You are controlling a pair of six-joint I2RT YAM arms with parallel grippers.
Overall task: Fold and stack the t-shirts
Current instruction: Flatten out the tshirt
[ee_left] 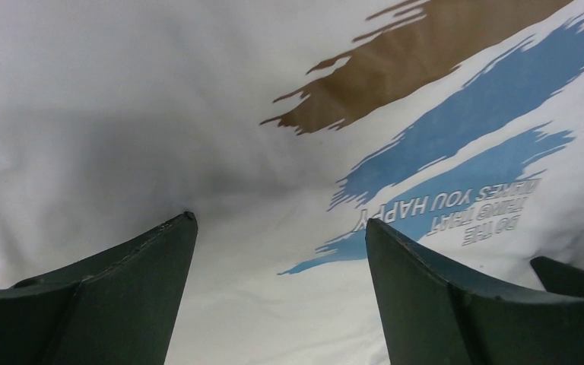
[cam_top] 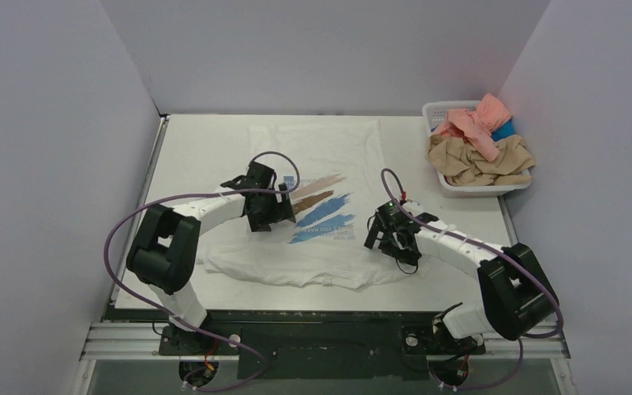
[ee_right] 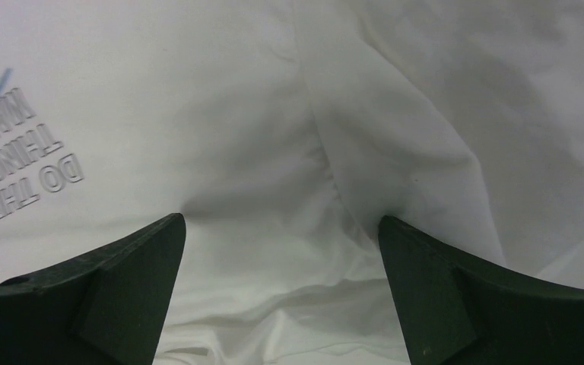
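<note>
The white t-shirt (cam_top: 321, 156) with a blue and brown brush-stroke print lies spread on the table, its near hem rumpled. My left gripper (cam_top: 265, 216) hovers over the shirt just left of the print, jaws open and empty; in the left wrist view (ee_left: 277, 228) the print (ee_left: 456, 91) lies between and beyond the fingers. My right gripper (cam_top: 388, 240) is open and empty over the shirt's right side, above folds of white cloth (ee_right: 289, 190). Salmon-pink (cam_top: 476, 122), tan (cam_top: 477, 160) and blue (cam_top: 504, 129) t-shirts lie heaped at the back right.
The white lattice basket (cam_top: 438, 109) holding the heaped shirts stands at the back right by the wall. Grey walls close in the table (cam_top: 197, 148) on three sides. Purple cables loop from both arms.
</note>
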